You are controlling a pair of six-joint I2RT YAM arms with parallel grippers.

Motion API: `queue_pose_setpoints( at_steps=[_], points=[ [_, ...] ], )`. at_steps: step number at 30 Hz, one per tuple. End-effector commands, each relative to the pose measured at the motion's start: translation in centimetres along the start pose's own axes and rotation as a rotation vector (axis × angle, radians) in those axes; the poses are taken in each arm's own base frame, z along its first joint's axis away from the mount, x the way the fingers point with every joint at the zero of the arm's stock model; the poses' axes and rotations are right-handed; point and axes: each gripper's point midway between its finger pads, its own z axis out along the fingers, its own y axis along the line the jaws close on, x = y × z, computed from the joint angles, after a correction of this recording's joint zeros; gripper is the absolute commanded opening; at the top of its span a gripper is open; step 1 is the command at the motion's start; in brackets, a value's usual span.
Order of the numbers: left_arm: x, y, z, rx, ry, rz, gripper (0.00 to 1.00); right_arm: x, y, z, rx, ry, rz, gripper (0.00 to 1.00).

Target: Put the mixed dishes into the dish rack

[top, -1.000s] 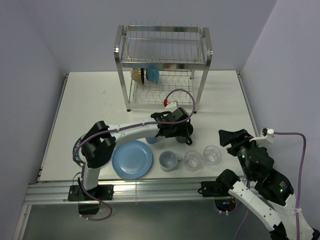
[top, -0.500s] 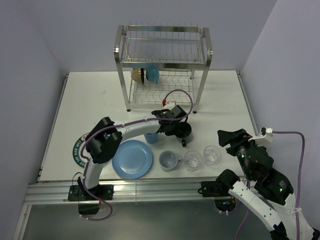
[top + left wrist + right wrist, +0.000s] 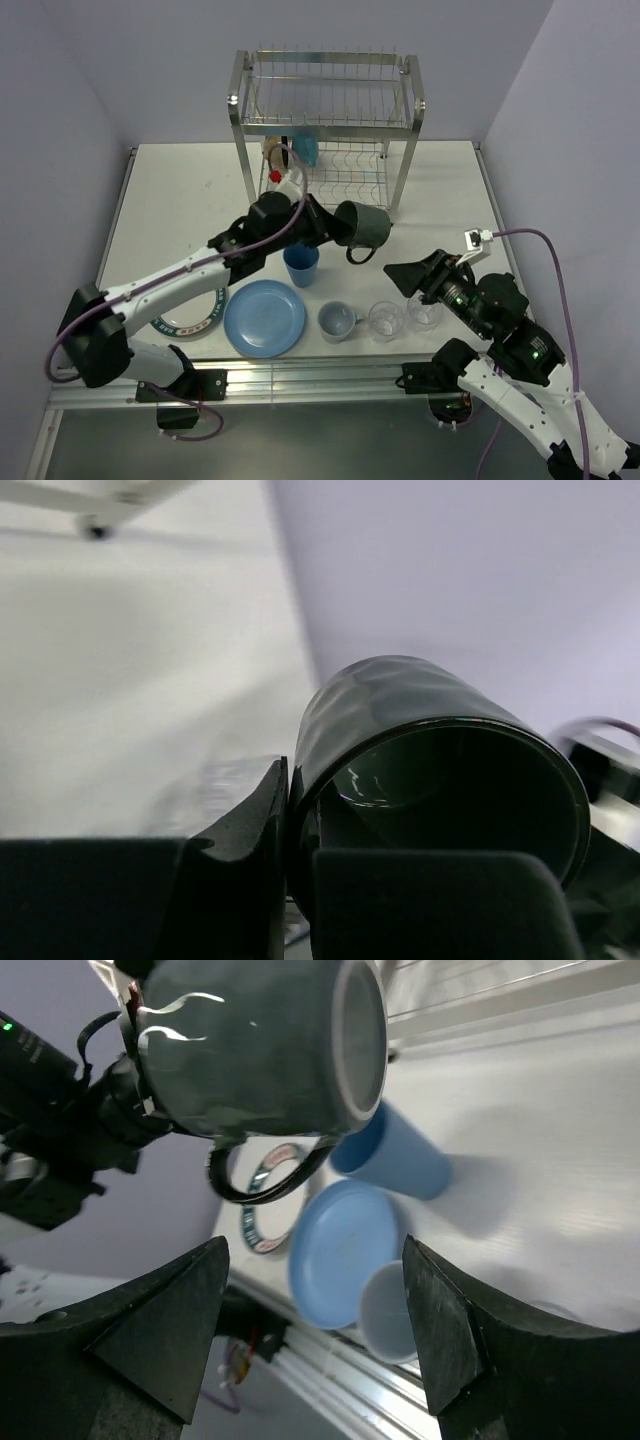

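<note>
Dark mug [image 3: 365,226] now lifted off tabletop [image 3: 180,200], left gripper [image 3: 338,224] clamped on rim; transport step; next, handover to right gripper.

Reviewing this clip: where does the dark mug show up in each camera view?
Top external: the dark glazed mug is mid-frame, held on its side in front of the steel wire dish rack.
Left wrist: it fills the centre right, mouth toward the camera.
Right wrist: upper left, handle hanging down.
Shared landmark: the left hand, shut on the mug, shows in all three views.
</note>
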Motion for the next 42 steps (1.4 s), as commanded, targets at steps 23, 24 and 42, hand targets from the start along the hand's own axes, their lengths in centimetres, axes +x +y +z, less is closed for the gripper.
queue_pose_setpoints(
  at_steps=[23, 24, 42],
  points=[
    [-1.1, -11.1, -12.9, 0.818, -0.117, -0.174, 0.00, 1.6, 10.7, 1.8, -0.670, 0.054, 0.275, 0.65],
    [-1.1, -11.0, -12.8, 0.813, -0.121, -0.175, 0.00, 1.5, 10.7, 1.9, -0.669, 0.043, 0.281, 0.65],
    [0.4, -10.3, -11.0, 0.799, -0.090, -0.186, 0.00, 2.2, 14.2, 2.8, -0.778, 0.071, 0.360, 0.26]
  ],
)
